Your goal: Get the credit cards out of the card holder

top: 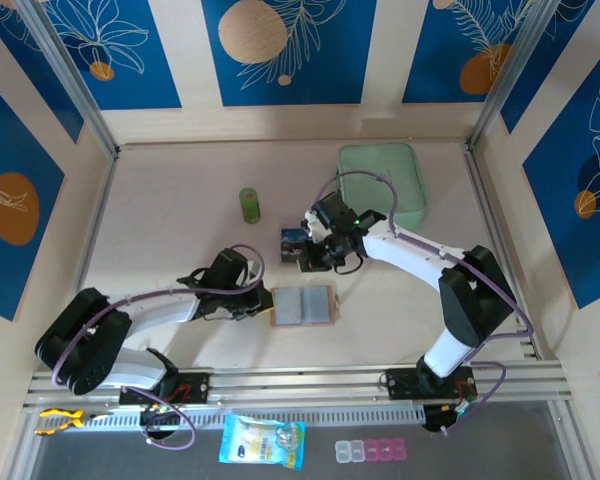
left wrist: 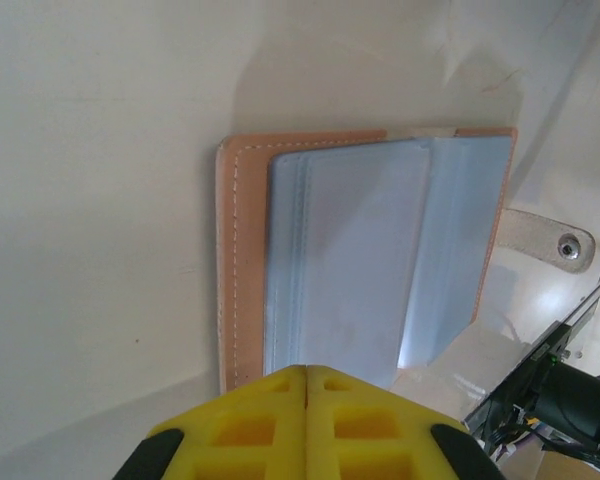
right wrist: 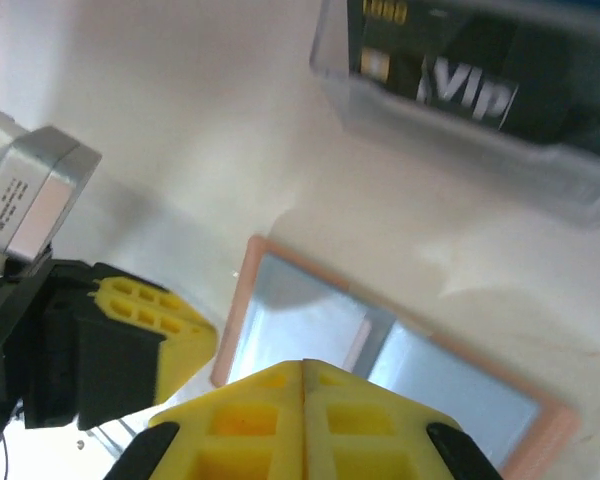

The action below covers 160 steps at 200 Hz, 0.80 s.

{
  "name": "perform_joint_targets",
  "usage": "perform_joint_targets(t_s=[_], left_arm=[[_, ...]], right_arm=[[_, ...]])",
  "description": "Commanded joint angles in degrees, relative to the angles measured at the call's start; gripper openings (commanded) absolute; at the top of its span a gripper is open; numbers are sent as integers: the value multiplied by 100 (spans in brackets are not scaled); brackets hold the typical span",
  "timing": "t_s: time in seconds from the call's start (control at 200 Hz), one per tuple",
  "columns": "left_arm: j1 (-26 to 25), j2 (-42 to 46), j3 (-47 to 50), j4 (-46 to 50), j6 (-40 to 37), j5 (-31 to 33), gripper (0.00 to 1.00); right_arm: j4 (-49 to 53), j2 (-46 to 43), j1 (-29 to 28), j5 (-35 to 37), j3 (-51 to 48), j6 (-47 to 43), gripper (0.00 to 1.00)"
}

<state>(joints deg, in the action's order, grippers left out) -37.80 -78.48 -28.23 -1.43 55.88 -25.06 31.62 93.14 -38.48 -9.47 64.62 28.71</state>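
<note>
The card holder [top: 302, 306] lies open and flat on the table, its pinkish-tan rim framing grey inner pockets [left wrist: 365, 270], with its snap tab [left wrist: 542, 240] sticking out at the side. A dark credit card printed "VIP" [right wrist: 458, 88] stands in a clear tray [top: 293, 240] just beyond the holder. My left gripper [top: 256, 298] is shut with nothing between its yellow fingertips [left wrist: 280, 385], which are at the holder's left edge. My right gripper [top: 316, 260] is shut too, hanging above the holder [right wrist: 310, 325] between it and the tray.
A mint-green pouch [top: 382, 185] lies at the back right and a small green cylinder [top: 250, 205] stands at back centre. Beyond the front rail lie a blue packet [top: 263, 440], a pill box [top: 370, 450] and a yellow tool [top: 60, 420]. The left gripper's finger [right wrist: 145, 320] shows beside the holder.
</note>
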Motion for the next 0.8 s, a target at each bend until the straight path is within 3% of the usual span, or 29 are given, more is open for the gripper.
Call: perform_joint_targets(t_s=[0.0, 0.22, 0.795], left_arm=[[-52, -193, -65, -314, 124, -55, 4], [-75, -305, -51, -153, 47, 75, 3], [-49, -369, -78, 677, -258, 420, 3]], right_arm=[[-331, -228, -125, -538, -393, 763, 13], [-931, -317, -392, -516, -1057, 1492, 25], [-1478, 467, -858, -649, -1059, 2012, 27]])
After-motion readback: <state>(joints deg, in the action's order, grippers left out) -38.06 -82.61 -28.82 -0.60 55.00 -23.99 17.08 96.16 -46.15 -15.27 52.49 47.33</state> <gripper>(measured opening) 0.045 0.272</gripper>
